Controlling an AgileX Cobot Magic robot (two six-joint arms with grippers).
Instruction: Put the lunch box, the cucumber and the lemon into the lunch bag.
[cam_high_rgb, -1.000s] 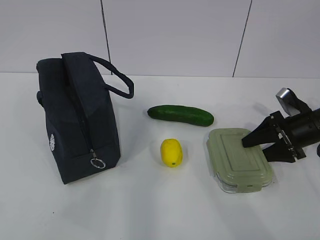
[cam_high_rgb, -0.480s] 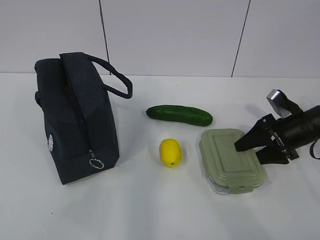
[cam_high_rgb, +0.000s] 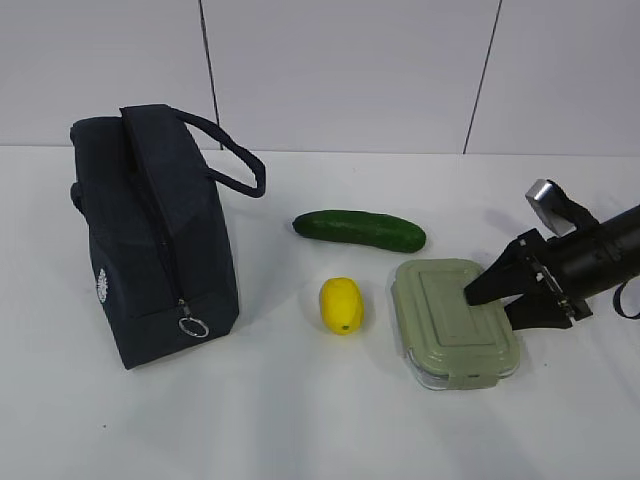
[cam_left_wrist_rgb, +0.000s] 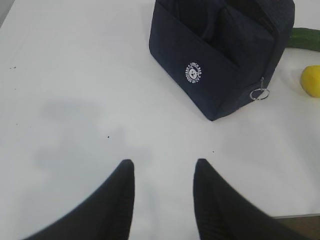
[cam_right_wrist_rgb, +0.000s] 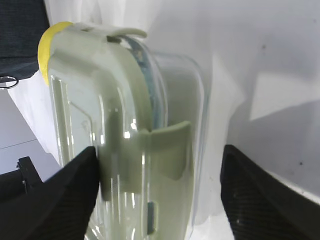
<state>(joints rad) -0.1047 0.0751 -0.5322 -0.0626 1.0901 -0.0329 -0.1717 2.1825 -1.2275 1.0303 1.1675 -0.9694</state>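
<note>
The lunch box (cam_high_rgb: 455, 325) lies flat on the white table (cam_high_rgb: 300, 420), its sage-green lid up, and sits between the jaws of the right gripper (cam_high_rgb: 500, 297). In the right wrist view the box's near end with its clip fills the gap, one dark finger close against the lid side and the other standing off the clear base. The jaws are spread wide around it and not yet clamped, so the box reads as straddled rather than held. Beyond the box, away from the jaws, lies the lemon (cam_high_rgb: 341, 305), and to one side of the box's far end rests the cucumber (cam_high_rgb: 359, 229). Farther still in the direction the jaws point stands the lunch bag (cam_high_rgb: 155, 235), its zipper looking shut with the ring pull at the lower end.

By this reckoning nothing is in the bag yet: all three items remain out, and the bag likely needs opening.

The right arm reaches in low from the side, slanting down toward the table. The left gripper (cam_left_wrist_rgb: 162, 192) hovers over bare table, jaws partly parted and empty, the bag ahead of them.
</note>
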